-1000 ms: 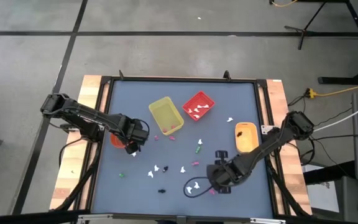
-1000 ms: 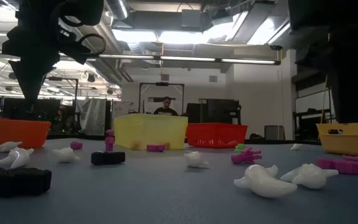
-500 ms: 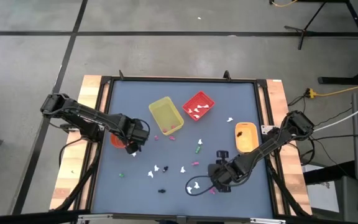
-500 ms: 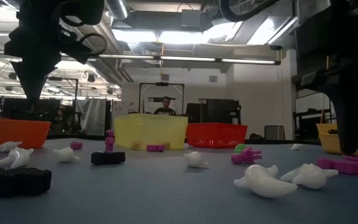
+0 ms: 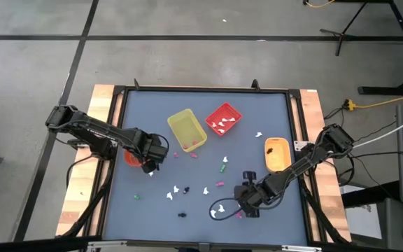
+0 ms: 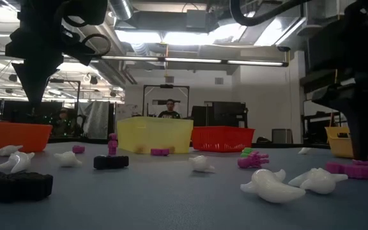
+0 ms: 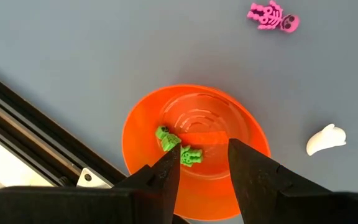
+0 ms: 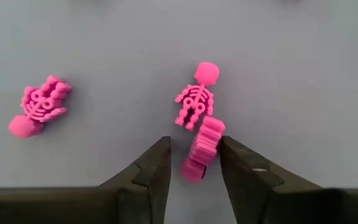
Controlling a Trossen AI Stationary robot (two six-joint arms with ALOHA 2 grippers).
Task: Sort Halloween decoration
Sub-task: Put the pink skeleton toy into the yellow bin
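Your right gripper (image 8: 194,163), lower centre of its wrist frame, straddles a pink skeleton (image 8: 202,149), fingers parted, not clamped; left gripper (image 7: 204,163) hangs open above the orange bowl (image 7: 229,121).

Grey concrete floor (image 5: 187,21) crossed by dark seams, with a yellow cable (image 5: 387,101) trailing beside the surface. Bright ceiling strip lights (image 6: 190,62) above exposed ducts. Dark doorway frame (image 6: 166,89) at the far wall, with a person (image 6: 170,110) seated before it.
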